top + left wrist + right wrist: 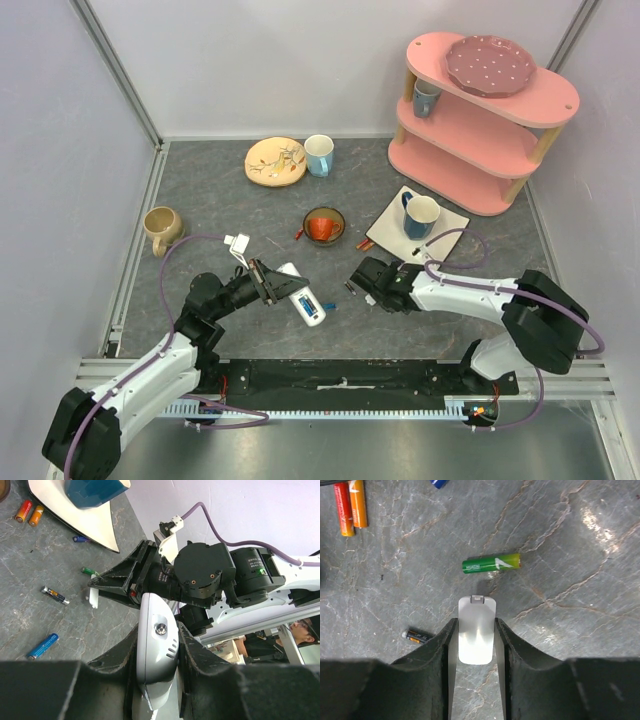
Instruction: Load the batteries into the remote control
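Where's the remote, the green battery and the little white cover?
remote [156,652]: left wrist view, middle of its white body.
green battery [491,563]: right wrist view, middle of its side.
cover [476,630]: right wrist view, its middle.

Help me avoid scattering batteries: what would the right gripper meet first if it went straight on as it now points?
Probably the green battery, lying crosswise just beyond the white cover held between the right gripper's fingers; the cover's tip would reach it first. Height above the table is unclear.

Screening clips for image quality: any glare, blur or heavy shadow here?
Top external: even light, soft shadows, sharp throughout. Left wrist: the left end effector is dark and blurred up close, the remote control clear. Right wrist: a bright sheen on the white cover; the green battery is crisp.
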Robot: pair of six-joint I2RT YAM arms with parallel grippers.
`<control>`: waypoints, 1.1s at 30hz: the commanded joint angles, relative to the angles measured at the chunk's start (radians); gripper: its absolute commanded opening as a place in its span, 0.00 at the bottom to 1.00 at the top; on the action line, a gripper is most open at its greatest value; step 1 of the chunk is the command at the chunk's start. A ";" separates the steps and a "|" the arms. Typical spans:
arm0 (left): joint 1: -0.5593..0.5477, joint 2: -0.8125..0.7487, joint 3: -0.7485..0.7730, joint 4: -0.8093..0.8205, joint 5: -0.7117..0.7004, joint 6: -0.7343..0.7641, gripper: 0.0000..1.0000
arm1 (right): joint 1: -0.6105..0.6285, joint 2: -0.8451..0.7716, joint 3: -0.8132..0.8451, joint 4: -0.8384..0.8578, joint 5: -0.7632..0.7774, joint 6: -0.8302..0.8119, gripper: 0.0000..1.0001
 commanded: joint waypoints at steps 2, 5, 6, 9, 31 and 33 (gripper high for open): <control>0.007 -0.015 -0.004 0.063 0.018 -0.007 0.02 | 0.002 0.016 0.054 0.028 0.031 -0.035 0.50; 0.007 -0.016 -0.005 0.062 0.018 -0.007 0.02 | 0.004 0.022 0.059 0.045 0.022 -0.065 0.60; 0.007 -0.015 -0.005 0.062 0.020 -0.007 0.02 | 0.004 0.022 0.060 0.046 0.020 -0.072 0.62; 0.007 -0.021 -0.008 0.060 0.021 -0.010 0.02 | 0.004 0.018 0.077 0.057 0.023 -0.146 0.67; 0.007 -0.024 -0.021 0.043 0.000 -0.002 0.02 | 0.011 -0.137 -0.242 0.520 -0.304 -1.146 0.00; 0.007 -0.029 -0.021 0.039 0.000 -0.005 0.02 | 0.016 -0.123 -0.228 0.531 -0.301 -1.152 0.00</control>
